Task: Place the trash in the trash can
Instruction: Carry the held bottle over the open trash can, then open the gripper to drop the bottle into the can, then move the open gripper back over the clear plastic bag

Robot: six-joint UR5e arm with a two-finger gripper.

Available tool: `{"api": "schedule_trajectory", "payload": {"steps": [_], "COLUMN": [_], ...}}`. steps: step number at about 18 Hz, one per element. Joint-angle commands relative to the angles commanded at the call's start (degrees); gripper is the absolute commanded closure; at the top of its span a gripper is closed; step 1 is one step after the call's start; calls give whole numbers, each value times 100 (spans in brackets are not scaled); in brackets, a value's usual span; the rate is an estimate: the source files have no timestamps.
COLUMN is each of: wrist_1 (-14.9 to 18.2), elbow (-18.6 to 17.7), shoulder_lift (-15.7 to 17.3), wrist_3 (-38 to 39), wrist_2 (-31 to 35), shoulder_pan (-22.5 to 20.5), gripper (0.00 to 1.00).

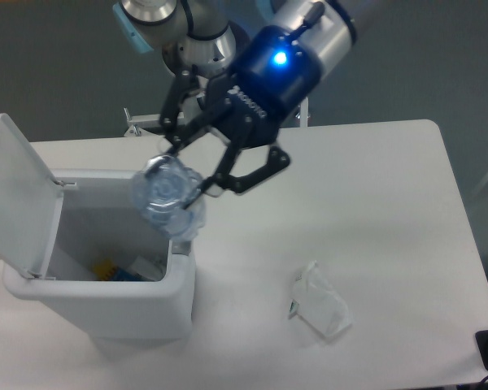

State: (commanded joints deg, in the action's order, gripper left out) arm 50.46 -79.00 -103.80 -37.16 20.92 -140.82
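A: Is any writing legible?

B: White lettering runs along the dark body of the end effector, just below its blue light. It is too blurred to read with certainty.

A: What state is the end effector in?

B: Its two fingers are clamped on the water bottle, one on each side of the clear body.

A: Which way does the bottle point?

B: Its long axis runs nearly toward the camera, so the round end faces up and out, and the body trails down and slightly right beneath it. The cap cannot be made out.

A: Where does it sit against the bin?

B: It hangs at the tips of the fingers, over the right rim of the trash can, above the grey push tab. The can's opening lies below and to the left of the end effector. The flip lid stands open farther left. Some blue and yellow items show at the bottom of the can.

A: And the other piece of trash?

B: The plastic bag lies on the white desk, below and well to the right of the end effector, apart from it and from the can.
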Motion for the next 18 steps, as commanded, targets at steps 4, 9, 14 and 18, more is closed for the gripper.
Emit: {"api": "schedule_trajectory", "payload": {"steps": [4, 9, 14, 18], "wrist_1": [-124, -115, -106, -63], "elbow": [-554, -696, -722, -801], "shoulder_lift": [-18, -27, -35, -263], "wrist_3": [-686, -767, -653, -319], "wrist_2": [0, 18, 26, 787], "shoulder_pan": [151, 143, -331, -1041], "gripper": [39, 4, 0, 0]}}
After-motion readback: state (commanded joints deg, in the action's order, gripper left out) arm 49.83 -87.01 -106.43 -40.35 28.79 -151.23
